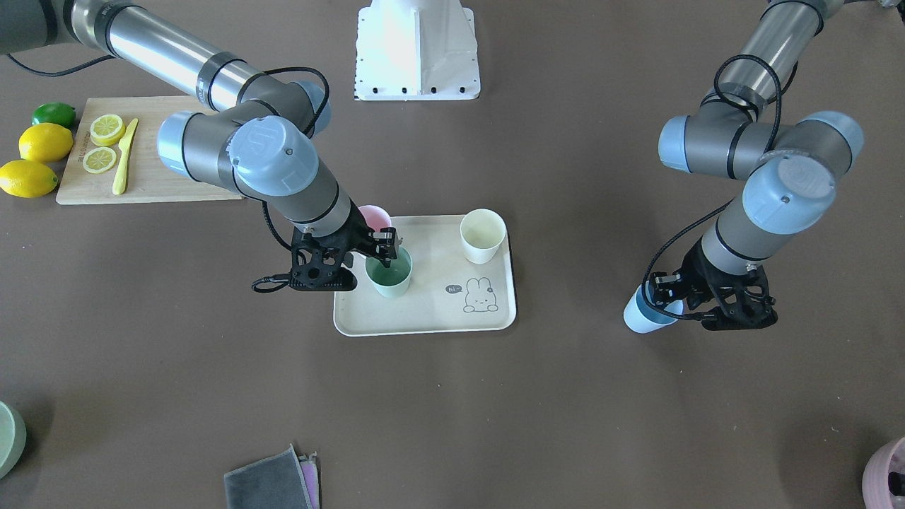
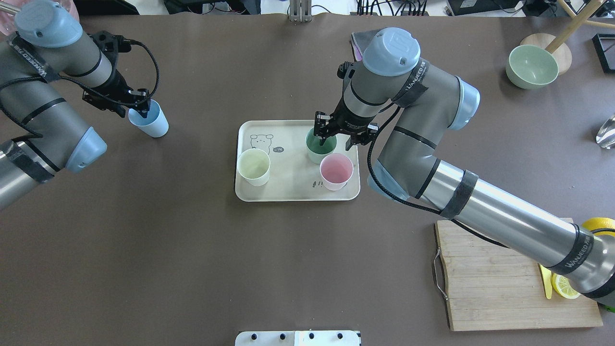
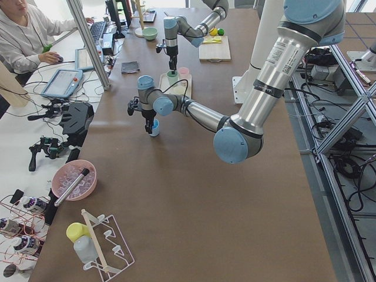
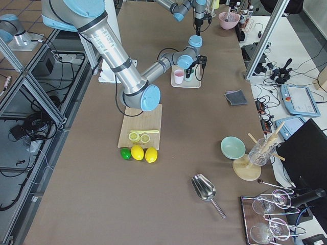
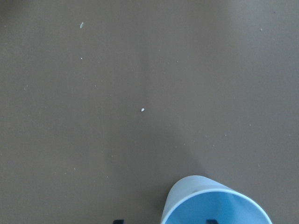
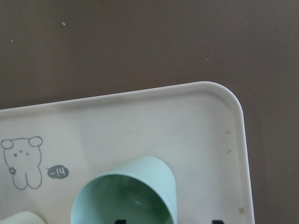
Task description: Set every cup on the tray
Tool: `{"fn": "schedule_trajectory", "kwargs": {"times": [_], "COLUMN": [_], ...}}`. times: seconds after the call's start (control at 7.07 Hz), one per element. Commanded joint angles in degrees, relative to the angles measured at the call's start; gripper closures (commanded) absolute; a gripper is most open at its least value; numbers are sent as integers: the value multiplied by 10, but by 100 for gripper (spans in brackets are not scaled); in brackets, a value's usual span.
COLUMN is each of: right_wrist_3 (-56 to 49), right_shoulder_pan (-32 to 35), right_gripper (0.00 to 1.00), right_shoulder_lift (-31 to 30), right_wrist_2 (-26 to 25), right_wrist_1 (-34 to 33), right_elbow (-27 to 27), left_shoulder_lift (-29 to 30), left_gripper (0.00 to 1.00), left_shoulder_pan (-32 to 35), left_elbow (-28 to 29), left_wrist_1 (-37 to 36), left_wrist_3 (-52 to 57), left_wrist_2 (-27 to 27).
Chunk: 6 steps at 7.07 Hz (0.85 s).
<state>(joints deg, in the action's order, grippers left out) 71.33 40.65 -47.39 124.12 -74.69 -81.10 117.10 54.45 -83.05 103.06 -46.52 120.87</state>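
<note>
The cream tray (image 2: 293,188) lies mid-table. The pink cup (image 2: 336,170), the cream-white cup (image 2: 253,166) and the green cup (image 2: 319,148) stand on it. My right gripper (image 2: 328,138) is open and straddles the green cup's wall, one finger inside and one outside; the right wrist view shows that cup (image 6: 126,191) on the tray (image 6: 187,116). The blue cup (image 2: 151,123) stands on the table left of the tray. My left gripper (image 2: 141,111) is open and straddles its rim; the left wrist view shows this cup (image 5: 215,203).
A wooden cutting board (image 2: 504,278) with lemon slices and a yellow knife lies near the right arm. A green bowl (image 2: 531,66) sits at the far right. A grey cloth (image 1: 272,481) and a pink bowl (image 1: 887,477) lie at the operators' edge.
</note>
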Motion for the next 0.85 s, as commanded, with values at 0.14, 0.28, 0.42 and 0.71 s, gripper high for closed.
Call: {"fn": "schedule_trajectory", "kwargs": {"times": [0.14, 0.28, 0.42, 0.71], "right_wrist_3": [-8, -10, -23, -82], "right_shoulder_pan": [50, 57, 67, 89], "right_gripper": [0, 0, 0, 0], "right_shoulder_lift": [-6, -8, -9, -38], "right_wrist_2": [40, 42, 42, 35], "right_wrist_1": [-2, -7, -38, -63], "right_elbow": [-14, -14, -22, -33], "left_shoulder_lift": [28, 67, 93, 139], "left_gripper": [100, 100, 100, 100], "left_shoulder_pan": [5, 7, 3, -48], "left_elbow": [-4, -5, -5, -3], "left_wrist_1": [-9, -19, -20, -20], "left_wrist_3": [-37, -91, -143, -223], "left_wrist_2": [63, 80, 80, 62]}}
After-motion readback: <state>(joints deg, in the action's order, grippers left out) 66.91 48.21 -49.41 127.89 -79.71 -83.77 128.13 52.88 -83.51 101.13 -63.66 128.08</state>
